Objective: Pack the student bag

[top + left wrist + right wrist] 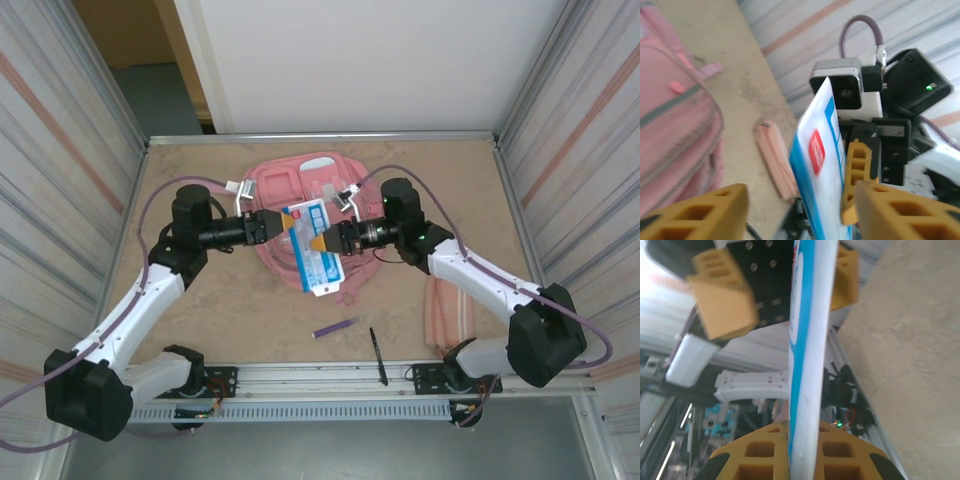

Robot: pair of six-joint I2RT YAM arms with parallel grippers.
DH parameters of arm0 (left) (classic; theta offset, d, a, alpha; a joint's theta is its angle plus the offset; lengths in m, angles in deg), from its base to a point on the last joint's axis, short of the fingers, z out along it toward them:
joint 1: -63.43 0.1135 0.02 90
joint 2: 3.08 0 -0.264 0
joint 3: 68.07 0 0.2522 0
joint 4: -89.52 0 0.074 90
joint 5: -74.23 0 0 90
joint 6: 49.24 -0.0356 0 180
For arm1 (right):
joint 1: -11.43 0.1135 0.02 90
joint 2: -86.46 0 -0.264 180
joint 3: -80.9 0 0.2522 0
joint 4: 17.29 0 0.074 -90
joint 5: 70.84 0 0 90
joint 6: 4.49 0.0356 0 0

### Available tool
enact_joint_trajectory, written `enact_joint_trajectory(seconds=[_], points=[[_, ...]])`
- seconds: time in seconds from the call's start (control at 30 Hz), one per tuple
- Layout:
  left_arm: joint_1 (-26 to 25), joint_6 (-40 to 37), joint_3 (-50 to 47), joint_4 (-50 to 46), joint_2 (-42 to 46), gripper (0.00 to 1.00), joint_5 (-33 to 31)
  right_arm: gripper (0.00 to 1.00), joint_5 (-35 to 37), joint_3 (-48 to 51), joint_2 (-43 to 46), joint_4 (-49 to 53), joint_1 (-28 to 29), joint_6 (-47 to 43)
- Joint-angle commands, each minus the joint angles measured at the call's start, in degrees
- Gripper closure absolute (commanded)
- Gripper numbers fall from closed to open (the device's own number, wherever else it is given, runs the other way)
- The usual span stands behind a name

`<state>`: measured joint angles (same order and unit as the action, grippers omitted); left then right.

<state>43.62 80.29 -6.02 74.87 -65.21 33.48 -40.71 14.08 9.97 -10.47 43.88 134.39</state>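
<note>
The student bag [290, 185] is a large pink backpack lying flat at the back middle of the table; its side shows in the left wrist view [670, 125]. A thin blue-and-white booklet [312, 250] is held roughly flat above the bag's front. My right gripper [322, 242] is shut on its edge, both yellow fingers pressed against it [805, 450]. My left gripper [285, 222] faces it from the other side and stands open: the booklet [820, 165] passes between its spread fingers [715, 210], with a clear gap on one side.
A slim pink pencil case [447, 312] lies on the table to the right, near the right arm. A purple pen [334, 327] and a black pen [377, 355] lie near the front rail. Striped, curtain-like walls close in both sides.
</note>
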Motion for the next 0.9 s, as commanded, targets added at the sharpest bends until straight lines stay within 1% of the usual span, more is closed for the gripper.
enact_joint_trajectory(seconds=[0.0, 0.07, 0.17, 0.2, 0.23, 0.27, 0.33, 0.47, 0.57, 0.63, 0.7, 0.77, 0.83, 0.87], points=[[-2.32, -13.48, 2.33, -8.56, -2.14, 0.36, -13.04, 1.00, 5.29, -3.52, 2.98, 16.23, -4.45, -7.03], [-4.10, -17.15, 2.19, -8.50, -4.03, 0.35, -16.19, 1.00, 8.13, -3.77, 4.14, 22.19, -8.89, -8.40], [-8.27, -26.20, 2.94, -9.42, -7.52, 0.35, -23.96, 1.00, 11.05, -2.27, 6.78, 26.87, -16.98, -8.73], [-9.67, -30.22, 3.37, -9.83, -9.23, 0.35, -25.17, 1.00, 12.19, -1.60, 7.93, 27.72, -19.78, -8.72], [-10.81, -33.46, 4.33, -11.26, -10.70, 0.34, -26.42, 1.00, 13.29, -1.08, 8.92, 28.61, -22.03, -8.88], [-12.44, -36.25, 5.92, -13.40, -12.72, 0.34, -29.39, 1.00, 14.50, -0.62, 10.13, 29.32, -24.20, -9.13], [-14.32, -40.16, 9.11, -16.87, -16.85, 0.33, -33.40, 1.00, 16.72, -0.27, 11.89, 30.71, -26.90, -9.63], [-18.62, -46.01, 13.42, -19.90, -24.08, 0.35, -40.69, 1.00, 18.47, -0.82, 13.38, 32.08, -28.03, -10.56], [-21.93, -49.57, 15.79, -20.69, -27.84, 0.37, -49.33, 1.00, 18.99, -0.49, 14.46, 32.17, -27.88, -10.56], [-22.46, -50.22, 18.32, -21.74, -30.96, 0.42, -52.85, 1.00, 19.70, 0.44, 15.45, 31.57, -27.79, -10.03], [-22.46, -50.25, 21.26, -23.47, -34.56, 0.48, -54.55, 1.00, 20.14, 1.50, 16.50, 30.27, -27.37, -8.78], [-22.54, -50.49, 23.99, -25.54, -37.43, 0.53, -54.63, 1.00, 20.23, 1.91, 17.16, 29.57, -26.84, -8.24], [-22.70, -51.03, 25.42, -25.92, -39.38, 0.63, -54.92, 1.00, 20.61, 1.90, 17.46, 29.95, -25.99, -8.59], [-22.82, -51.13, 26.22, -26.09, -40.05, 0.71, -55.58, 1.00, 21.13, 1.99, 17.52, 30.23, -25.52, -8.67]])
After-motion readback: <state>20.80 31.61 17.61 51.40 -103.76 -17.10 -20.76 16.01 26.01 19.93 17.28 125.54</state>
